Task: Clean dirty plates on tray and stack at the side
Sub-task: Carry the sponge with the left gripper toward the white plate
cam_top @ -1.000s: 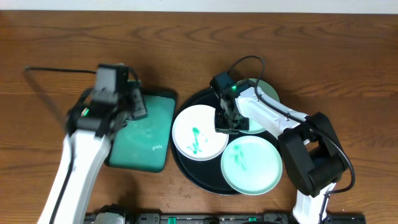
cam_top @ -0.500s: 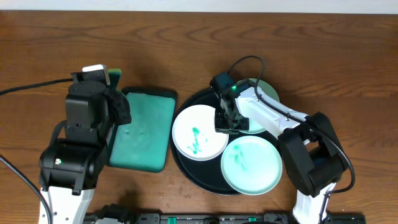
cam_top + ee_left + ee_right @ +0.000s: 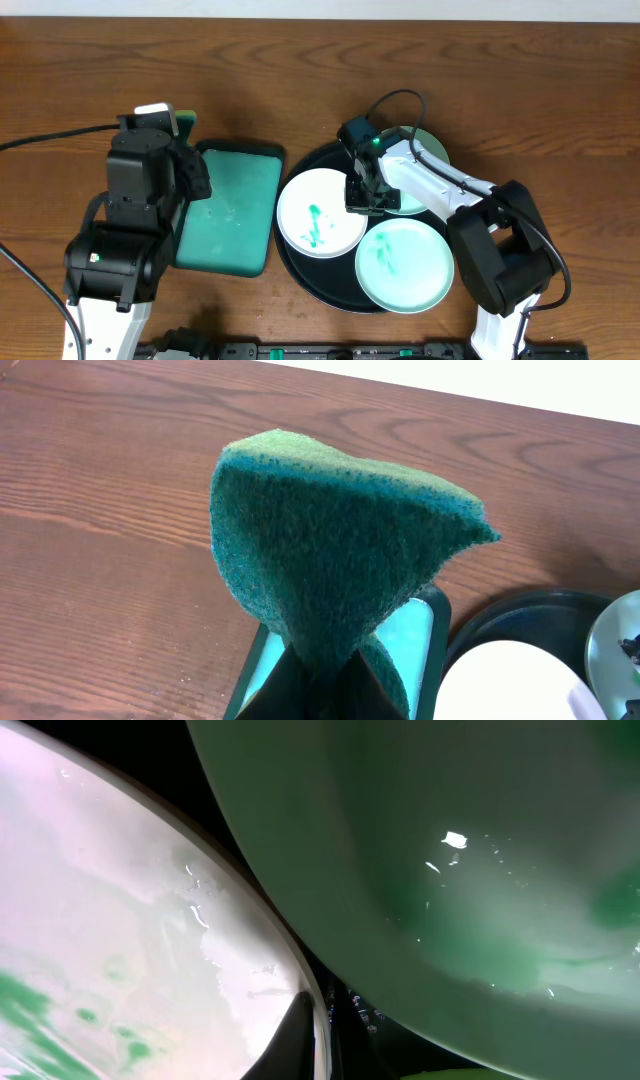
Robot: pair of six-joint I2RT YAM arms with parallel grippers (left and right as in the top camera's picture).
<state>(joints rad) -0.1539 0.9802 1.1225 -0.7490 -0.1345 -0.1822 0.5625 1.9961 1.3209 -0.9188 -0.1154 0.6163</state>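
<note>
Three small plates sat on the big round black tray [image 3: 300, 275], which lay in the middle of the brown wooden table [image 3: 520, 90]. The white plate [image 3: 320, 213] was on the left side of the tray and had green smears on it. The front mint plate [image 3: 405, 265] lay near the robot, also smeared, and its edge hung a little over the tray's rim. The back mint plate [image 3: 432, 150] was at the far side, partly hidden under the right arm. The right gripper [image 3: 364, 203] was down low between the white plate and the back mint plate, with its jaws squeezed shut. I could not tell if it had a plate edge nipped between them. Its own camera was so close that it showed only wet, shiny plate and a dark bit of tray. To the left of the black tray, almost touching it, lay a smaller teal tray [image 3: 235, 215]. The left gripper [image 3: 320, 685] hung up above the far left corner of that teal tray. Its jaws were pinched tight on a green sponge [image 3: 330, 560], which bent and fanned out past them. The wood had dark wavy lines. Past the far edge of the table there was only a pale strip.
</note>
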